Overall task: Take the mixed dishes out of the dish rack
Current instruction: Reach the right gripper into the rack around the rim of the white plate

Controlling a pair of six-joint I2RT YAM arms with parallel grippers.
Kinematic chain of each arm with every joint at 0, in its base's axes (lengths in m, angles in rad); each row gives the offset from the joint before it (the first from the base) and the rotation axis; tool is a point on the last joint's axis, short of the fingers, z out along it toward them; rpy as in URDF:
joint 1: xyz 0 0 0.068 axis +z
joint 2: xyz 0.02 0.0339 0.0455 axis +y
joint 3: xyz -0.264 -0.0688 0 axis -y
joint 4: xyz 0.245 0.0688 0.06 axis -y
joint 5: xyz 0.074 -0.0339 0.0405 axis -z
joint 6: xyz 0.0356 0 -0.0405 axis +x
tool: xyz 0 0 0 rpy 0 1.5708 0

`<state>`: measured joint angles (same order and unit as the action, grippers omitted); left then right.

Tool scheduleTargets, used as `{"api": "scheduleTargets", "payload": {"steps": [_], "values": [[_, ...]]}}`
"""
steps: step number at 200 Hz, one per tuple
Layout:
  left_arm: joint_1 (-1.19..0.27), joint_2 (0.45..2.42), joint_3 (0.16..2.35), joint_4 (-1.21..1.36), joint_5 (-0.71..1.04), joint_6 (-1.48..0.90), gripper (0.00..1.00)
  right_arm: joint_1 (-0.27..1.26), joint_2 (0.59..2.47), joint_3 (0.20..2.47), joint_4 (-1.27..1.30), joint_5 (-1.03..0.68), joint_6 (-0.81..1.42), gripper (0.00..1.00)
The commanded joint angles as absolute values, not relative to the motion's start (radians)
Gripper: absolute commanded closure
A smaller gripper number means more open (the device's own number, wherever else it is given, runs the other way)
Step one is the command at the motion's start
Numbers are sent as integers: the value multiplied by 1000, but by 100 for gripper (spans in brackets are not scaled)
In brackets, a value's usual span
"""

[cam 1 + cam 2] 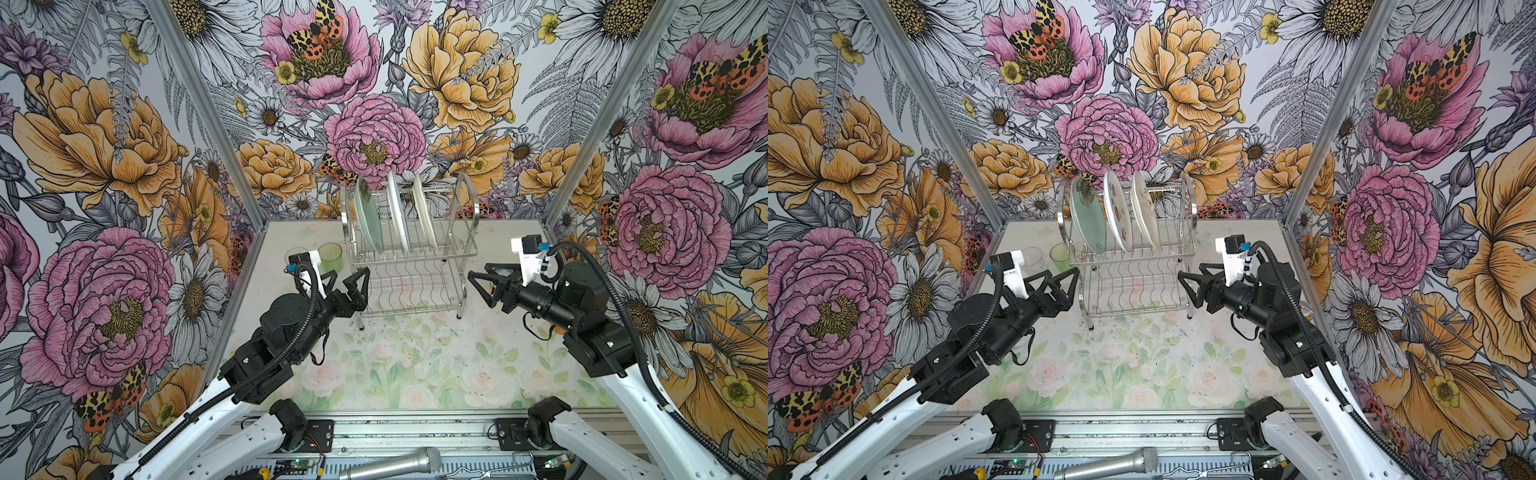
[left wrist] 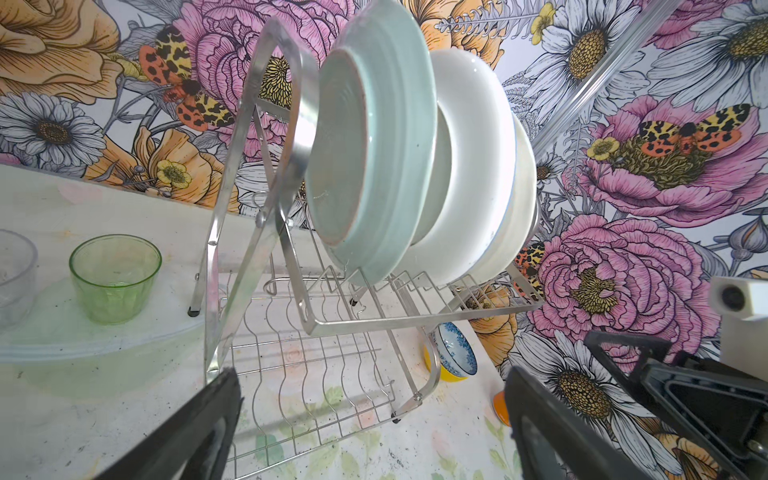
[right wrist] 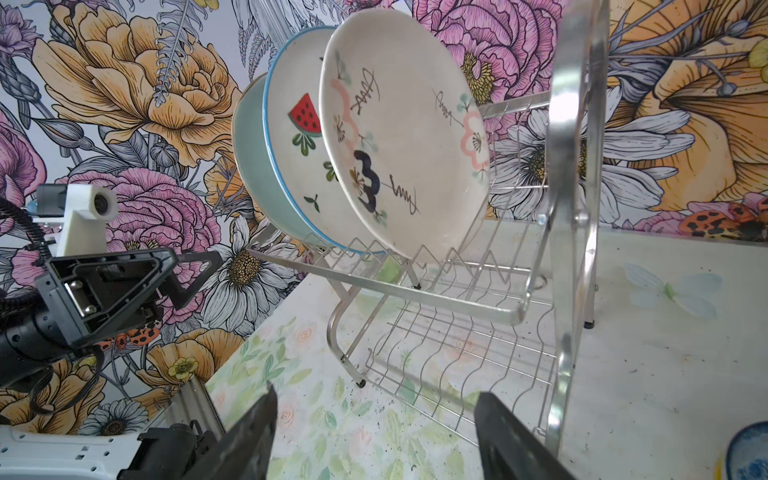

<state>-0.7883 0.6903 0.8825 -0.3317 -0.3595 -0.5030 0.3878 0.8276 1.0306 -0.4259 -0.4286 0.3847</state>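
Note:
The dish rack (image 1: 415, 259) (image 1: 1133, 254) stands at the back middle of the table. In its upper slots stand a pale green plate (image 1: 369, 218) (image 2: 374, 158), a white plate (image 1: 398, 216) (image 3: 299, 166) and a cream plate (image 1: 424, 214) (image 3: 407, 137). A green tumbler (image 1: 331, 257) (image 2: 115, 278) and a clear glass (image 1: 1034, 259) sit on the table left of it. A blue-and-white bowl (image 2: 455, 349) rests in a yellow bowl (image 2: 438, 374) on the table to the rack's right. My left gripper (image 1: 349, 279) (image 2: 372, 382) is open at the rack's left side. My right gripper (image 1: 484, 272) (image 3: 376, 395) is open at its right, holding nothing.
An orange can (image 2: 500, 409) stands on the table near the bowls. Flowered walls close in the table on three sides. A microphone (image 1: 390, 463) lies on the rail below the front edge. The rack's arched side handles (image 2: 266, 145) stand close to both grippers.

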Motion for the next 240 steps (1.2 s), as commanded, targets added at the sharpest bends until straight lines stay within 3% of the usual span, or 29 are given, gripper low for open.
{"api": "scheduleTargets", "payload": {"steps": [1,106,240], "values": [[-795,689,876,-286,-393,-432,1,427,863,1101,-377,-372,385,24],[-793,671,865,-251,-254,-374,1,656,1057,1236,-306,-130,298,24],[-792,664,833,-228,-232,-377,1,726,1149,1269,-254,66,238,26]]}}
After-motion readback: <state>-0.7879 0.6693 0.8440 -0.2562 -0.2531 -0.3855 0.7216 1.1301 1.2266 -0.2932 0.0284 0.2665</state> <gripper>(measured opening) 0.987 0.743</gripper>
